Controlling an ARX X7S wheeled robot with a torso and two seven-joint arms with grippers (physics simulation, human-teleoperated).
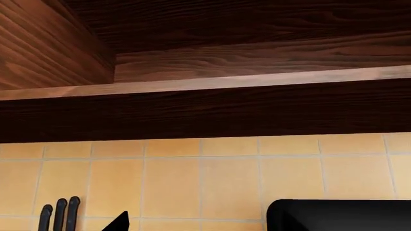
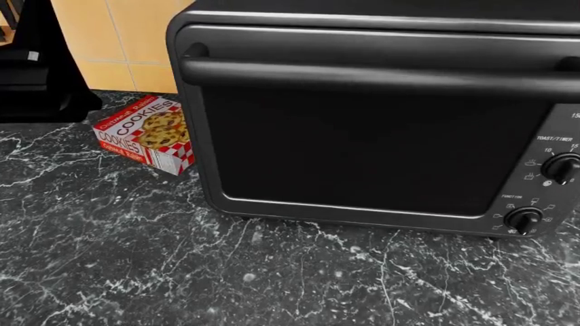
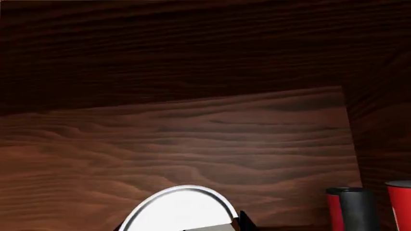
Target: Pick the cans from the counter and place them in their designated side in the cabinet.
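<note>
In the right wrist view my right gripper [image 3: 183, 226] is inside the wooden cabinet [image 3: 192, 144]. A can [image 3: 183, 209] with a white top and silver rim sits between its jaws. One dark finger [image 3: 247, 222] presses against the can's rim, and the other finger's tip shows at the can's left side. Only the can's top shows. My left gripper [image 1: 205, 227] is below the cabinet's underside [image 1: 205, 110], facing the yellow tiled wall. One black fingertip [image 1: 119, 221] shows and nothing is between the jaws. The head view shows the marble counter [image 2: 181, 272] with no can and no gripper on it.
A black toaster oven [image 2: 363, 136] fills the counter's middle and right. A cookies box [image 2: 145, 139] lies beside it, with a black appliance [image 2: 37, 68] at far left. Inside the cabinet stand two red cylinders [image 3: 399, 204], one [image 3: 334, 209] behind a dark post [image 3: 356, 209]. Dark handles [image 1: 59, 214] stand by the tiles.
</note>
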